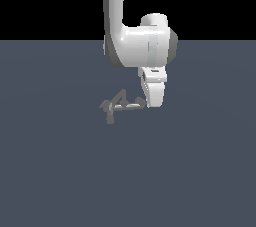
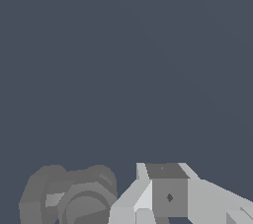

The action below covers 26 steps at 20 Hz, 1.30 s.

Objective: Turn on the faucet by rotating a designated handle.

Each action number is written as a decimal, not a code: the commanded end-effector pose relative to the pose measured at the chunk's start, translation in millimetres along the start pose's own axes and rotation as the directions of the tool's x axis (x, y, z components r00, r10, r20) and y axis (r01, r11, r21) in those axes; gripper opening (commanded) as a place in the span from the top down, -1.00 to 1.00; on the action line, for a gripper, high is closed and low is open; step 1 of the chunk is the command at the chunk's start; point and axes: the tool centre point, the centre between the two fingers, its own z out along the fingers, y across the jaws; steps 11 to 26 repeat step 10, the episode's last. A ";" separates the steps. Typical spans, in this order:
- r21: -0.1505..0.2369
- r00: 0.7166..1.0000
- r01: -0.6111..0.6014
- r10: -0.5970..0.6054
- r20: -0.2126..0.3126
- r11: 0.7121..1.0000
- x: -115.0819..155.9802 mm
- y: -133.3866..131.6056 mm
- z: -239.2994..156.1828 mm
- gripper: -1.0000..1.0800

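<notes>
I am at the contact step: my gripper (image 1: 149,102) sits low at the right end of the faucet (image 1: 116,106), against the handle (image 1: 131,105) tip. Next I need a steady sideways sweep. I cannot tell how wide the jaws stand or whether they clasp anything.

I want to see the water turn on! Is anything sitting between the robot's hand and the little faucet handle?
Nothing visible is in the way. The hand is already down at the faucet, right by the end of the handle on the exterior view's right. Only bare floor lies around them. Whether they touch is unclear.
</notes>
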 end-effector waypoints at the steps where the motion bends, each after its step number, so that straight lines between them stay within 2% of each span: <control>1: 0.002 1.000 0.018 -0.018 0.006 1.000 -18.0 -7.7 -0.2 1.00; 9: 0.003 0.998 0.059 -0.060 0.019 0.998 -68.2 -30.8 -1.2 1.00; 26: 0.003 0.998 0.059 -0.060 0.019 0.998 -68.2 -30.8 -1.2 1.00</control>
